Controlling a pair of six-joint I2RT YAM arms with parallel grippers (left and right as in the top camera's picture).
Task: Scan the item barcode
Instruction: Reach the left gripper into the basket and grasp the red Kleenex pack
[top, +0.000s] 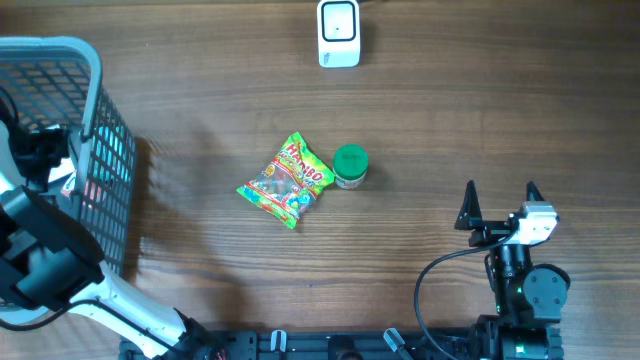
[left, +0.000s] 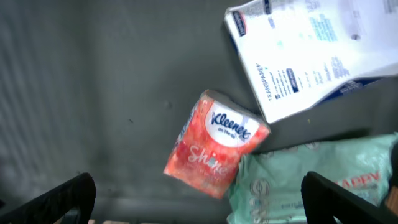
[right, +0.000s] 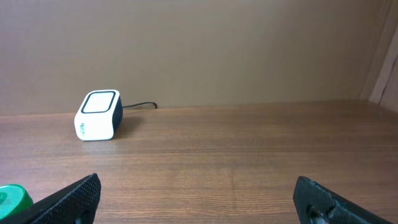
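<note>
Matt wood-grain bench (top: 500, 120); glossy plastic candy bag (top: 286, 180) (crinkled film); smooth white plastic scanner (top: 339, 33) at twelve o'clock.

A grey wire basket (top: 108, 150) stands at the left edge of the wooden table (top: 200, 70). Mid-table lies a bright Haribo bag (top: 287, 180), just beside what looks like a small green-lidded jar (top: 350, 166). A plain beige wall (right: 199, 50) rises behind.

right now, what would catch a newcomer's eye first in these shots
The bright Haribo bag lies mid-table, with a green-lidded jar close beside it. A white scanner sits at the far edge. The grey basket stands at the left, and the left wrist view shows a red Kleenex pack inside it.
</note>
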